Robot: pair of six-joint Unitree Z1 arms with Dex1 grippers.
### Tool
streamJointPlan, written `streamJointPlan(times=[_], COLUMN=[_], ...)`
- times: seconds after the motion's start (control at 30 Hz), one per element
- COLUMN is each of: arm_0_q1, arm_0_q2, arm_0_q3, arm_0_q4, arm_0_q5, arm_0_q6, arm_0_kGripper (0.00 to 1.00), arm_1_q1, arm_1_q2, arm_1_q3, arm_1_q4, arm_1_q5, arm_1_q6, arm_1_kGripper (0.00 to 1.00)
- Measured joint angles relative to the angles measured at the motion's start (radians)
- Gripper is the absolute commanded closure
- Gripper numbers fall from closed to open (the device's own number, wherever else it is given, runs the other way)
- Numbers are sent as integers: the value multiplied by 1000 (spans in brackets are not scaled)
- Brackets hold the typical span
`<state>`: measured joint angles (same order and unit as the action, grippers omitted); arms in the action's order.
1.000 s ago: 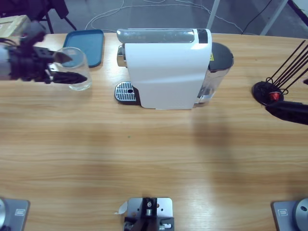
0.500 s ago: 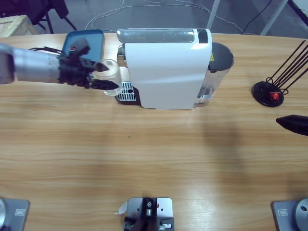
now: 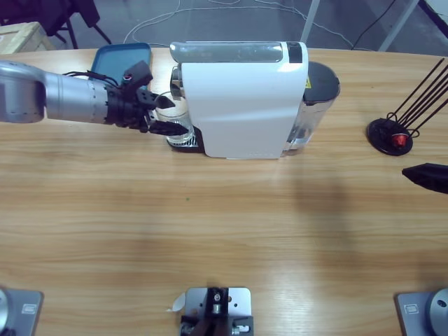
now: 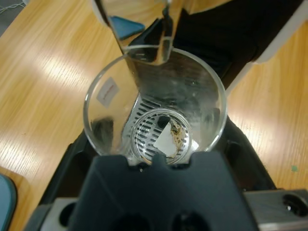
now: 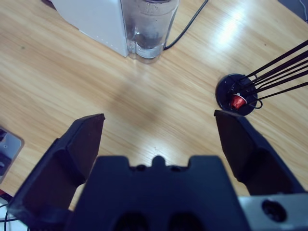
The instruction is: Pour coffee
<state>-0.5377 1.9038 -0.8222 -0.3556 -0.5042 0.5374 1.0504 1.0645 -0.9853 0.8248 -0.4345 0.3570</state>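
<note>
Grey floor (image 3: 231,17) behind wooden table (image 3: 210,231)

The long wooden bench (image 3: 210,231) carries a white coffee machine (image 3: 241,101), a blue tray (image 3: 122,59) at its far edge, and a black capsule stand (image 3: 392,134).

Overhead, a fixed camera looks down at an angle on the worktop (image 3: 224,231) and coffee machine (image 3: 241,105). The left wrist camera peers closely into a glass (image 4: 154,115) at the machine's drip grate. The right wrist camera, higher, shares the machine's water tank (image 5: 147,26) and a black stand (image 5: 237,95).
</note>
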Motion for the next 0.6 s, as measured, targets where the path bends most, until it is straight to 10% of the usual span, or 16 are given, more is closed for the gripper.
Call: streamJointPlan(times=[0.07,0.6], arm_0_q1=[-4,19], arm_0_q2=[5,-67], arm_0_q3=[0,92], arm_0_q4=[0,1], arm_0_q5=[-5,-5], arm_0_q6=[0,-56], arm_0_kGripper=[0,0], arm_1_q1=[0,0], arm_1_q2=[0,0], arm_1_q3=[-11,-56], arm_1_q4=[7,63], arm_1_q5=[0,0], arm_1_q6=[0,0], arm_1_kGripper=[0,0])
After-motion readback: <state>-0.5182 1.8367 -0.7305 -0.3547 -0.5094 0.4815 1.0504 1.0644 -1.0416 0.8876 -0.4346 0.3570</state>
